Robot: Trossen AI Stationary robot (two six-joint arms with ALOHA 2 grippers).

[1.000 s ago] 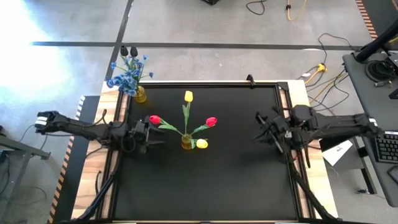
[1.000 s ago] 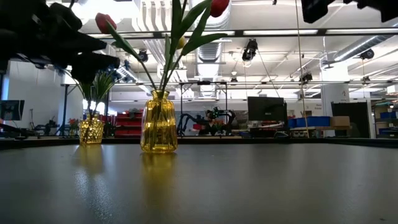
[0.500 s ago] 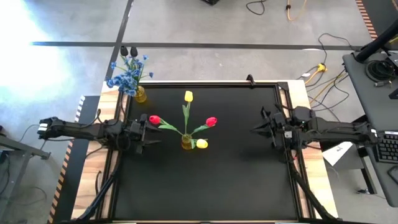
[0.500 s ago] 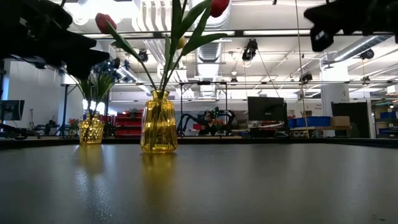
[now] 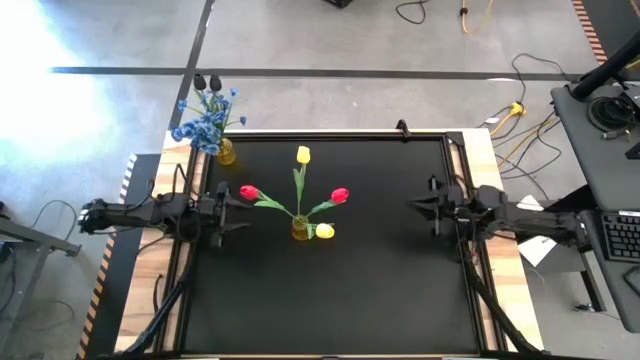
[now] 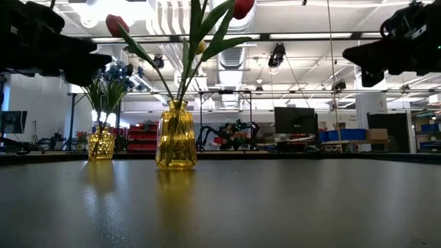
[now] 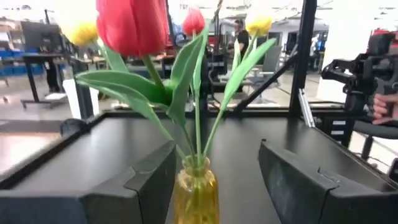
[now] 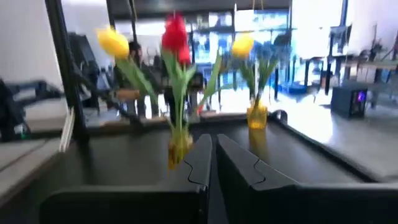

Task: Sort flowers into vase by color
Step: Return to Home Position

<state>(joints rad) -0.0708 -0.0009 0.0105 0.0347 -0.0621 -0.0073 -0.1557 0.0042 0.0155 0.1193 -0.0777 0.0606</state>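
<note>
A yellow glass vase [image 5: 300, 231] stands mid-table and holds two red tulips [image 5: 248, 192] and two yellow tulips [image 5: 303, 155] by their green stems. A smaller yellow vase [image 5: 226, 152] at the far left corner holds the blue blossoms [image 5: 207, 124]. My left gripper [image 5: 240, 204] hovers left of the tulip vase, open; in the left wrist view the vase [image 7: 195, 193] shows between its fingers, farther off. My right gripper [image 5: 412, 205] hovers near the right edge, shut, pointing at the tulip vase [image 8: 180, 149].
The black table top [image 5: 380, 290] is bare on its near half and right of the tulip vase. A raised frame [image 5: 460, 150] runs round the table. In the low view both grippers hang above vase height, the left [image 6: 89, 58] and the right [image 6: 358, 58].
Both arms have kept about their places over the table: the left arm left of the tulip vase, the right arm near the right edge. The right gripper has come down. The vases and flowers have stayed in place.
</note>
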